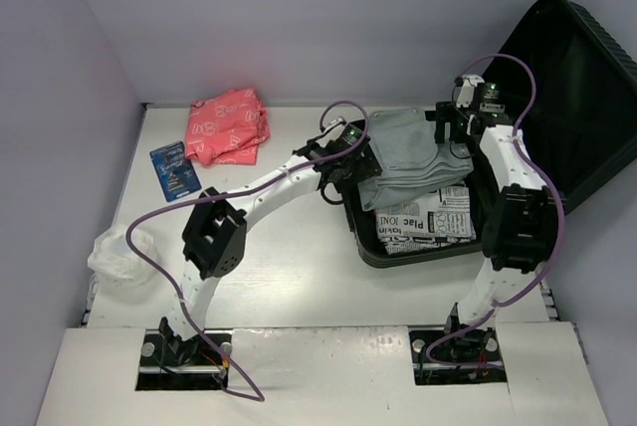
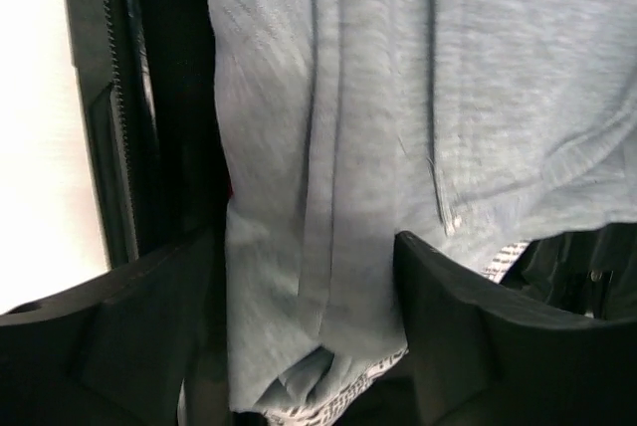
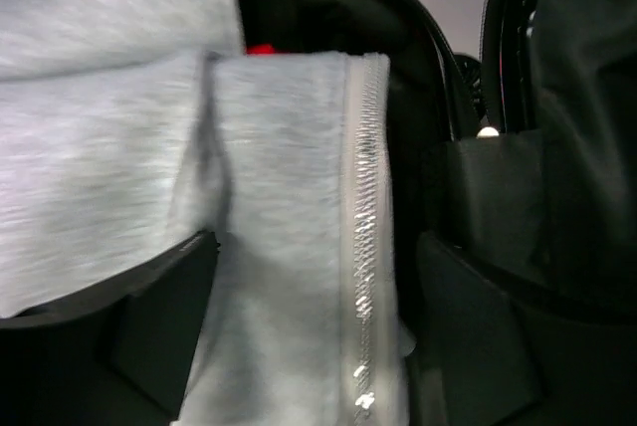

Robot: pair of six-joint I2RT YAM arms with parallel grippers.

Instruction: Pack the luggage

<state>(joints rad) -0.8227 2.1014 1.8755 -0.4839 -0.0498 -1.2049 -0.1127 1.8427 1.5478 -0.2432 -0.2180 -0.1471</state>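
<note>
Resting in one luggage (image 1: 572, 88): one grey hoodie (image 1: 408, 152) (folded).

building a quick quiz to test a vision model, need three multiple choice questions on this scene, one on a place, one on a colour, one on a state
1. Where does the grey garment lie?
A. folded on a shelf
B. hung on a hook
C. in the luggage, on top of a newsprint-patterned item

2. What colour is the crumpled packet left of the luggage?
A. red-pink
B. green
C. yellow

3. What state is the luggage lid in?
A. zipped shut
B. standing open
C. taken off

Answers:
1. C, since the top view shows the garment inside the black shell with the printed item sticking out beneath it.
2. A, since the packet is plainly red-pink with a pale pattern.
3. B, since the ribbed lid leans back at the right and leaves the inside in view.
</note>
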